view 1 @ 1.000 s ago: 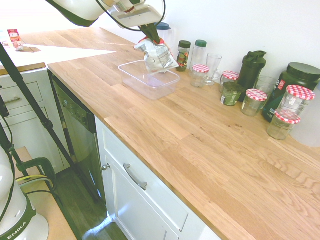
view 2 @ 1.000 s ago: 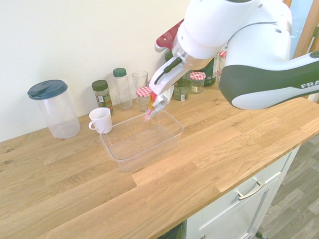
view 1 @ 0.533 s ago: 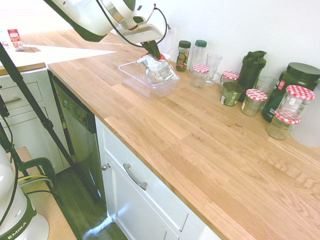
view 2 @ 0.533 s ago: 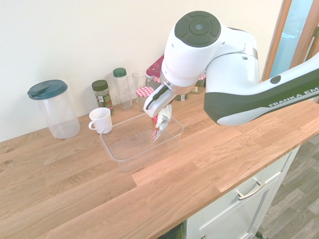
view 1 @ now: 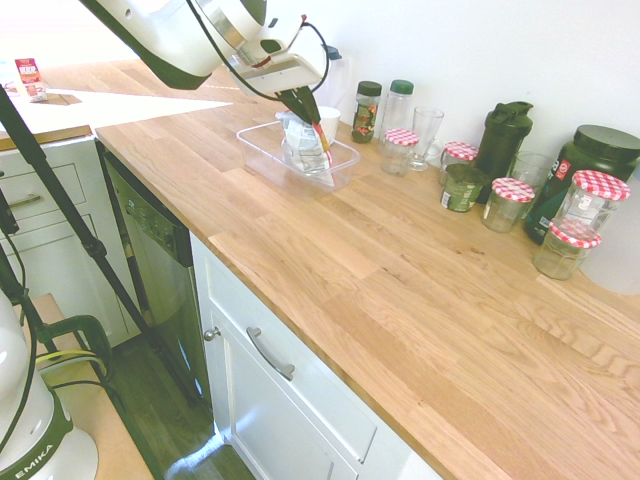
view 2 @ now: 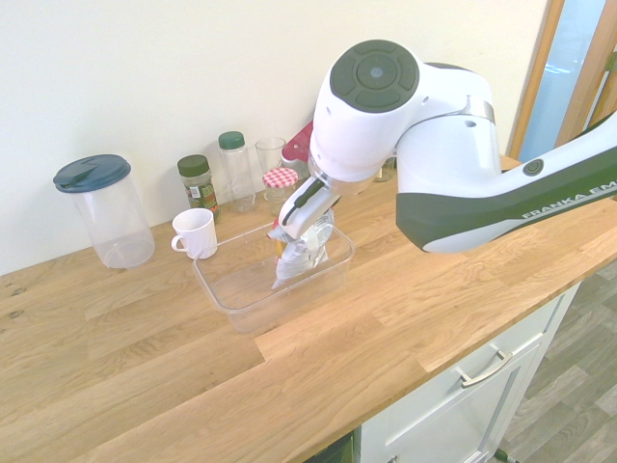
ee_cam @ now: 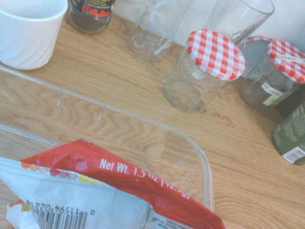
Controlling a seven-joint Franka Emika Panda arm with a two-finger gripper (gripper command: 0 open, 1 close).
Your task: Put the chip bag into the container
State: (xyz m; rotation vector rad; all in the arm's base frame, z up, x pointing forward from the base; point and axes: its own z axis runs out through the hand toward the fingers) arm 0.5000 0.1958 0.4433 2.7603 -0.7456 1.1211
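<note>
Lowering into the container (view 2: 231, 294), the chip bag (view 2: 297, 253) has come down from above the rim and now stands inside it on the desk (view 2: 405, 289); the gripper (view 2: 289, 224) still pinches the bag's top, so release seems next.

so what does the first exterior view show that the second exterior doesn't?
Only the first exterior: the dark shaker bottle and the big black tub. Only the second exterior: the clear pitcher with its blue lid. Both: the chip bag hanging from the gripper inside the container, plus the white cup.
</note>
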